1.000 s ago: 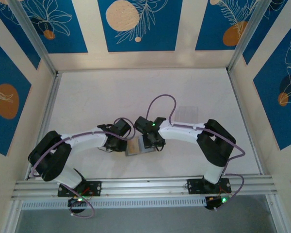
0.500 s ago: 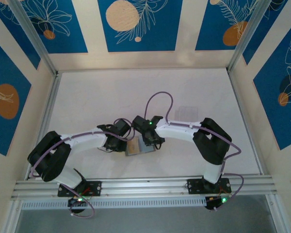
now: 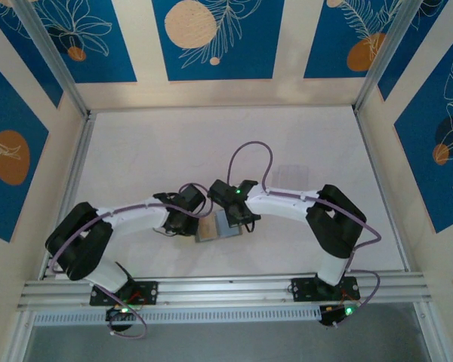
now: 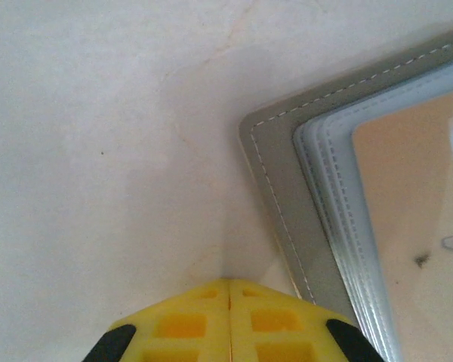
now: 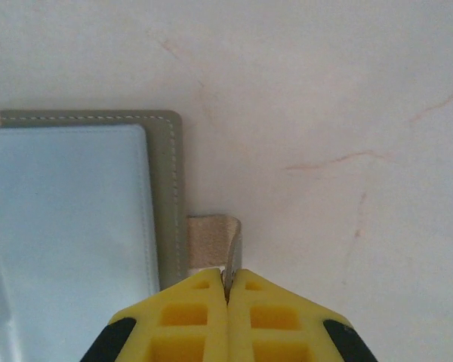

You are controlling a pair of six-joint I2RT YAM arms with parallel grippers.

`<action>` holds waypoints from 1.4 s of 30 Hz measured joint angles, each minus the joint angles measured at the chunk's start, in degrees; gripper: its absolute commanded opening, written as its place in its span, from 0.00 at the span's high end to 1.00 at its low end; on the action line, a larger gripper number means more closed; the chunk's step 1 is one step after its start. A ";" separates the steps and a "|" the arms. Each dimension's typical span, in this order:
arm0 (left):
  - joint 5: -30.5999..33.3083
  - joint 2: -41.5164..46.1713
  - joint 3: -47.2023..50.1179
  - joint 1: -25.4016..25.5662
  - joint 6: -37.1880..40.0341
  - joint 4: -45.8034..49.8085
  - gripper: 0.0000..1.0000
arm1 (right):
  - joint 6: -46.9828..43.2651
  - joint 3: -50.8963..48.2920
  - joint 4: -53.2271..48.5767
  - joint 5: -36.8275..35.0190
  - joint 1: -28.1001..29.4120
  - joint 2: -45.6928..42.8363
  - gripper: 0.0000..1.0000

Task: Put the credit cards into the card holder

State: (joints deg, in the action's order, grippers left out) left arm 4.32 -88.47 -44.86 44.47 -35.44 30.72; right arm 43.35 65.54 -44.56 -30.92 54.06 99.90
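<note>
The card holder (image 3: 216, 229) lies open on the white table between the two arms. Its grey stitched border (image 4: 285, 197) frames pale bluish pockets and a tan panel. My left gripper (image 4: 228, 283) is shut with nothing between its yellow fingertips; it rests on the table just off the holder's left edge. My right gripper (image 5: 227, 291) is shut on the holder's tan closing tab (image 5: 210, 240), which sticks out from the grey edge (image 5: 168, 197) beside the pale blue inside. A faint, clear rectangular thing lies flat on the table behind the right arm.
Both forearms meet over the near middle of the table (image 3: 158, 151), left gripper (image 3: 197, 223) and right gripper (image 3: 238, 219) on either side of the holder. A metal rail (image 3: 226, 289) runs along the near edge. Patterned walls close the other sides.
My right gripper has gone from open to shut on the holder's tab, shifting slightly at the holder's right edge. The left arm and the holder have stayed put.
</note>
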 measured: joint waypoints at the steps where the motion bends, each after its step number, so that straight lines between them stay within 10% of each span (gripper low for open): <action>1: 0.26 -0.61 -0.63 0.17 0.00 0.57 0.94 | -0.17 -0.79 0.15 0.09 -0.37 -1.27 1.00; 14: 1.31 -6.34 -6.62 1.42 -1.01 6.64 0.94 | -3.13 -7.52 9.22 16.31 -8.98 -19.98 1.00; 34: -3.58 9.73 8.66 -3.93 -7.19 -7.63 0.89 | 7.76 -6.32 37.55 41.99 -0.15 -0.24 1.00; 42: -3.61 23.12 11.30 -7.87 -7.58 -3.28 0.84 | 6.67 -2.73 36.92 44.02 -0.02 5.88 0.59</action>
State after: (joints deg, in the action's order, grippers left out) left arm 0.71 -65.34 -33.56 36.60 -43.03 27.44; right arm 50.02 62.81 -7.64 13.10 54.04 105.78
